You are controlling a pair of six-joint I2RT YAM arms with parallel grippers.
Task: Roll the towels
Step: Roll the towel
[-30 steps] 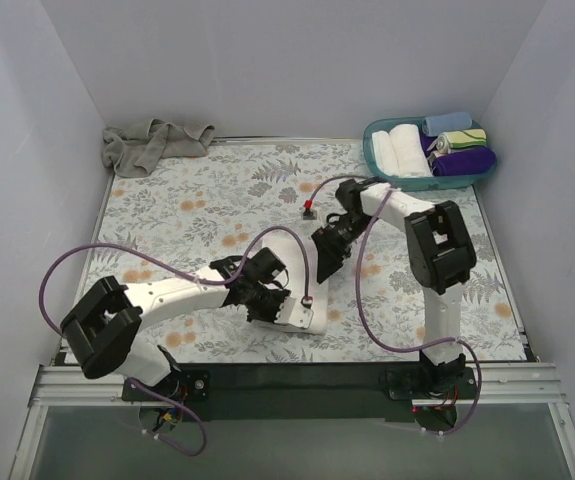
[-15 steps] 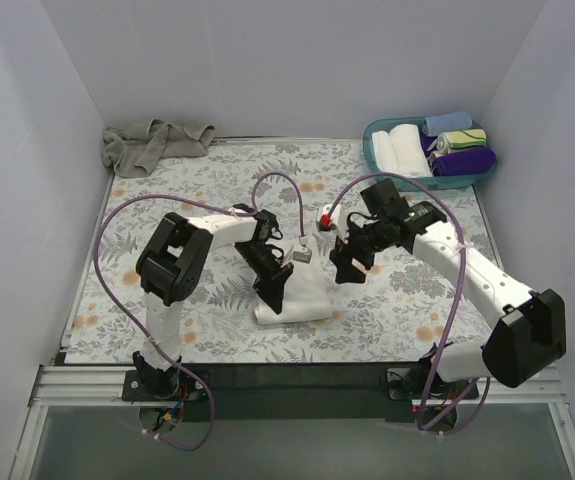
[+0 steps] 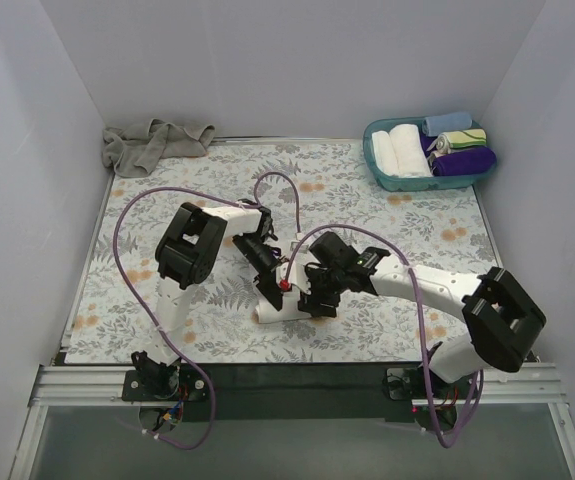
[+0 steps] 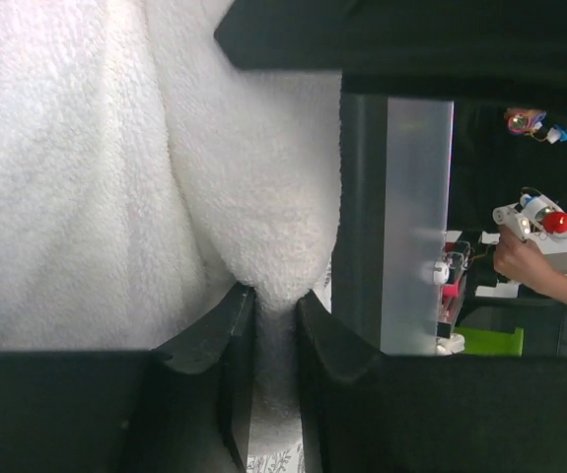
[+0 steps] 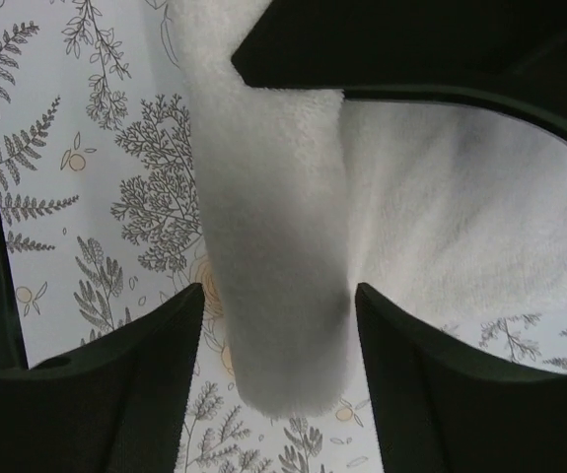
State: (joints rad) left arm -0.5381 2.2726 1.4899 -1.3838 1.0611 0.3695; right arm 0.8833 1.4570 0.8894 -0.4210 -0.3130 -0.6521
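The white towel [image 3: 279, 311] lies partly rolled on the floral table near its front middle. My left gripper [image 3: 270, 283] is at its left side, and in the left wrist view [image 4: 276, 296] its jaws are shut on a pinched fold of the white towel [image 4: 115, 177]. My right gripper [image 3: 317, 297] is at the towel's right side. In the right wrist view [image 5: 279, 292] its jaws are open and straddle the rolled end of the towel [image 5: 273, 246] with gaps on both sides. The grey-beige towel [image 3: 152, 143] lies crumpled at the back left corner.
A teal basket [image 3: 385, 176] with several rolled towels stands at the back right corner. White walls close in the table on three sides. Purple cables loop over both arms.
My right gripper has come from the table's middle down onto the white towel's right side. My left gripper has stayed on the towel while its arm swung.
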